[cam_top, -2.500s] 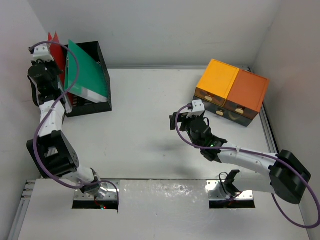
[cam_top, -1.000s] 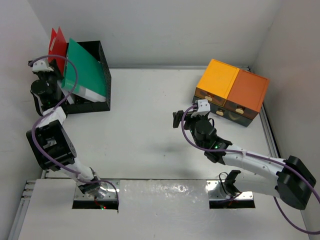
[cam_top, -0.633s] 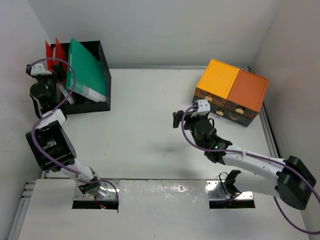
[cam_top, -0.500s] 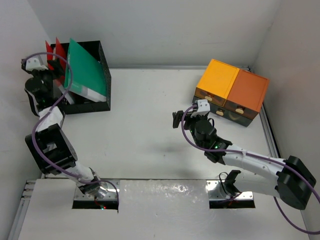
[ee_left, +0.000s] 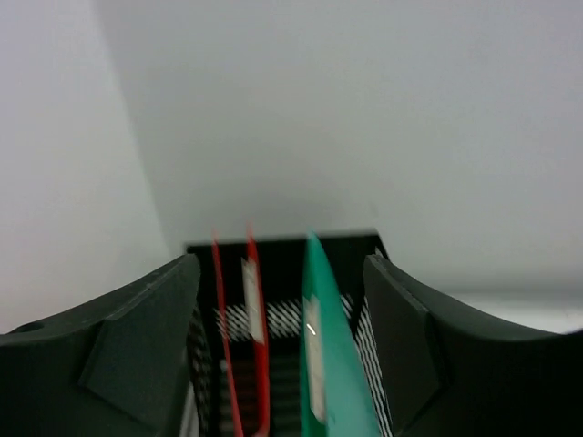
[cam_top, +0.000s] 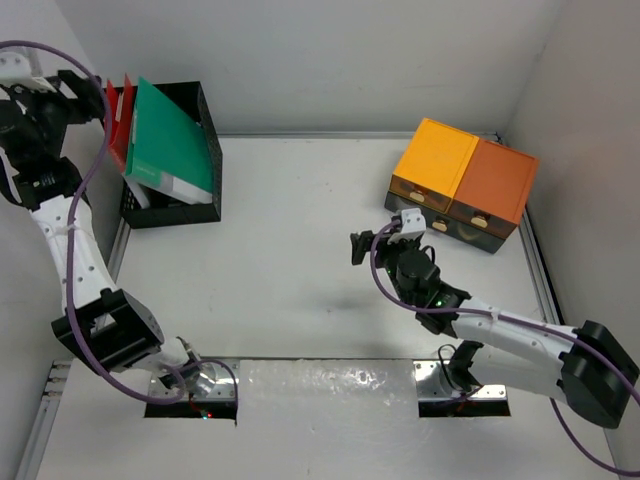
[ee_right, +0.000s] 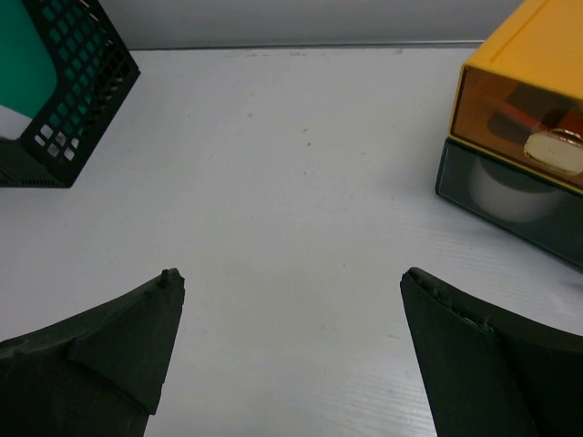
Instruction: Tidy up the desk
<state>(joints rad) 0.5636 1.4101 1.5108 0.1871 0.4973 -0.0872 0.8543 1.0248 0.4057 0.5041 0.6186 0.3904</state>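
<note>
Left gripper (cam_top: pixel 97 97) stands open with nothing between its fingers, lifted high on a stretched-up arm at the far-left corner, facing the black mesh file rack (cam_top: pixel 207 140). Red folders (cam_top: pixel 122 118) and a green folder (cam_top: pixel 172 140) lean inside that rack. I see the right gripper (cam_top: pixel 362 245) spread wide and empty, its arm reaching low over the middle of the white desk (cam_top: pixel 290 260), between the rack and the orange-topped drawer unit (cam_top: pixel 462 170). Plain grey walls enclose the desk.
</note>
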